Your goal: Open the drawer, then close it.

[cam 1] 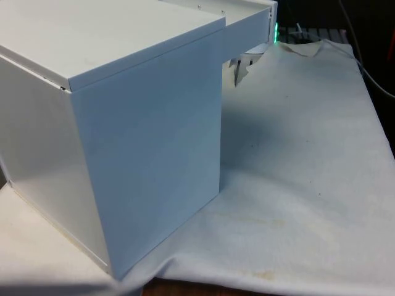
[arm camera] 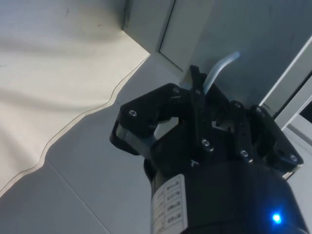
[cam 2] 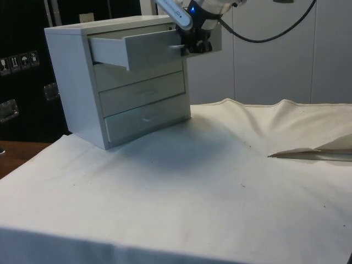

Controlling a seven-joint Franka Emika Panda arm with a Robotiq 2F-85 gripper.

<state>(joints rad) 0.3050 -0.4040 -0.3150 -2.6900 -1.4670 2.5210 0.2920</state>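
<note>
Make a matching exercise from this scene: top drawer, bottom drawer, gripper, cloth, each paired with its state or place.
1. top drawer
2. bottom drawer
3. gripper
4. cloth

A. shut flush in the chest
B. at the top drawer's handle
C. pulled out
D. spread over the table, wrinkled

Pairs: 1-C, 2-A, 3-B, 4-D

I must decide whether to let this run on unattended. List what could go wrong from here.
1. The gripper sits at the handle of the pulled-out top drawer; if its hold is shallow, it could slip off when it pushes or pulls.
2. The top drawer juts well out of the chest of drawers; an off-axis push might jam it.
3. The chest stands on a loose white cloth, so a hard push may shift it.
</note>
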